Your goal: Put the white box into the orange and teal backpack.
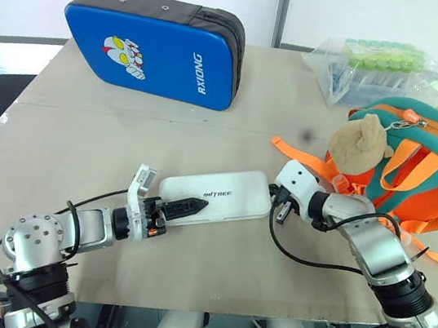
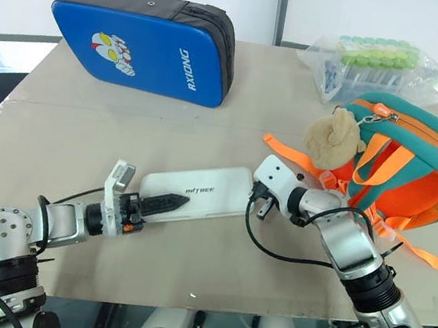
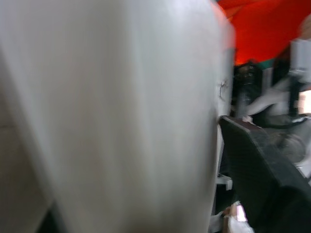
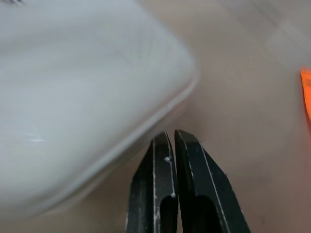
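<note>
Two claws at white box, left claw gripping, right claw closed

Backpack cut off — right edge.

— Where do we look from?
— From our head, both eyes down over the table; each wrist camera sits tight against the white box, which all our views share.
</note>
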Motion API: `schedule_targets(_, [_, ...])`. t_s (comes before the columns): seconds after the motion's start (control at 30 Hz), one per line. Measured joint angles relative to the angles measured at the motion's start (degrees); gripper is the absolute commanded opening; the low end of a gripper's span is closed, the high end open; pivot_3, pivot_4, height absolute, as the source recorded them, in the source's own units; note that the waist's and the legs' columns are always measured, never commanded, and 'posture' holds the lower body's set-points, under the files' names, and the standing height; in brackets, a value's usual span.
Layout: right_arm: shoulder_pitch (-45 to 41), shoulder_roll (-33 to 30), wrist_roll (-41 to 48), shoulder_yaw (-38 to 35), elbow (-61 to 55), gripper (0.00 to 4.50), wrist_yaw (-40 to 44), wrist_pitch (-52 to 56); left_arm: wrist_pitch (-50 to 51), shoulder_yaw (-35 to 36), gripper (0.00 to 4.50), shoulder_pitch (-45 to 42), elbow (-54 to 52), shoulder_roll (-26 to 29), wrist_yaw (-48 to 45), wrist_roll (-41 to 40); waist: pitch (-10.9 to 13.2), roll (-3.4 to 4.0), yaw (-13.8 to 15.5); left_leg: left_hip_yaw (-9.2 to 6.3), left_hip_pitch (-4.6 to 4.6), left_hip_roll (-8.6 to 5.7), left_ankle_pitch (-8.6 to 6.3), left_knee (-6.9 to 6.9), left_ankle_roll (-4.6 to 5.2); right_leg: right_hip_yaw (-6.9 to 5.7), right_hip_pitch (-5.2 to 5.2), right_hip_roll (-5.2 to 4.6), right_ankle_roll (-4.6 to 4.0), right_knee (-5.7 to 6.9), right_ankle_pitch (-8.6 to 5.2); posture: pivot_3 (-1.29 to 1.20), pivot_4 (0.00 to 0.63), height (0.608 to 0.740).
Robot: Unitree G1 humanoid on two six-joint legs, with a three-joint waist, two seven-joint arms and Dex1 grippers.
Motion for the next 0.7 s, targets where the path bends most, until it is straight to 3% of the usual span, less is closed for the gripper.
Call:
schedule_targets(0.07, [3.11, -0.3, 1.12, -2.37, -2.35, 0.0, -0.21, -0.24, -0.06, 0.2, 1.1, -0.29, 0.41, -0.17, 0.91, -3.53, 0.0, 0.0, -0.1, 0.06, -0.03, 0.02, 0.01, -0.01, -0.01, 0.07, -0.05, 0.0, 0.0, 0.0, 0.0, 0.0, 0.15, 0.74])
schedule_targets(0.1, [4.06, -0.44, 2.11, -3.68, -3.83, 0.0, -0.12, -0.09, -0.22, 0.17, 1.1, -0.39, 0.65, -0.15, 1.81, -4.35, 0.01, 0.01, -0.13, 0.08, -0.03, 0.02, 0.0, -0.01, 0.0, 0.09, -0.06, 0.0, 0.0, 0.0, 0.0, 0.0, 0.15, 0.74])
schedule_targets(0.2, [7.58, -1.23, 5.91, -9.02, -9.18, 0.7, 0.57, 1.61, -0.74, -0.39, 1.1, -0.44, 0.94, 0.13, 3.63, -6.26, 0.0, 0.0, -0.05, 0.05, -0.04, 0.02, 0.0, 0.0, 0.01, 0.06, -0.05, 0.0, 0.0, 0.0, 0.0, 0.0, 0.15, 0.74])
schedule_targets(0.37, [20.13, -1.48, 21.92, -27.26, -26.65, 3.16, 0.61, 11.58, -4.2, -2.57, 1.1, -1.58, 2.65, 1.88, 6.94, -10.16, 0.0, 0.0, 0.56, -0.02, -0.08, 0.07, -0.01, -0.02, 0.02, 0.0, -0.06, 0.03, -0.02, 0.0, -0.01, 0.0, 0.15, 0.74])
schedule_targets(0.47, [28.67, -0.88, 35.1, -41.88, -35.89, 4.49, -1.74, 17.66, -6.76, -3.87, 1.1, -2.51, 3.34, 3.17, 7.12, -10.82, -0.02, -0.03, 1.03, 0.03, -0.05, 0.07, -0.02, -0.03, 0.02, 0.03, -0.04, 0.05, -0.11, -0.01, -0.07, 0.0, 0.15, 0.74])
schedule_targets(0.5, [34.36, -1.2, 41.74, -49.48, -38.57, 4.5, -3.22, 19.54, -7.83, -4.64, 1.1, -2.95, 3.67, 3.35, 6.99, -10.96, -0.02, -0.03, 1.15, 0.07, -0.08, 0.07, -0.02, -0.03, 0.03, 0.04, -0.05, 0.04, -0.2, -0.03, -0.13, 0.0, 0.15, 0.74])
schedule_targets(0.63, [45.52, -3.85, 56.43, -64.31, -39.97, 4.5, -9.12, 20.86, -10.7, -6.32, 1.1, -4.28, 5.52, 4.6, 5.15, -10.47, -0.03, -0.06, 1.2, 0.3, -0.07, 0.07, -0.02, 0.03, 0.05, 0.13, -0.02, 0.02, -0.24, -0.07, -0.15, 0.0, 0.15, 0.74])
schedule_targets(0.7, [46.47, -5.23, 59.65, -67.0, -39.79, 4.5, -13.08, 20.72, -11.89, -7.36, 1.1, -5.14, 5.52, 4.79, 3.24, -9.68, -0.06, -0.15, 0.95, 0.41, 0.02, 0.08, -0.01, 0.05, 0.06, 0.26, -0.01, 0.09, -0.22, -0.08, -0.15, 0.0, 0.15, 0.74])
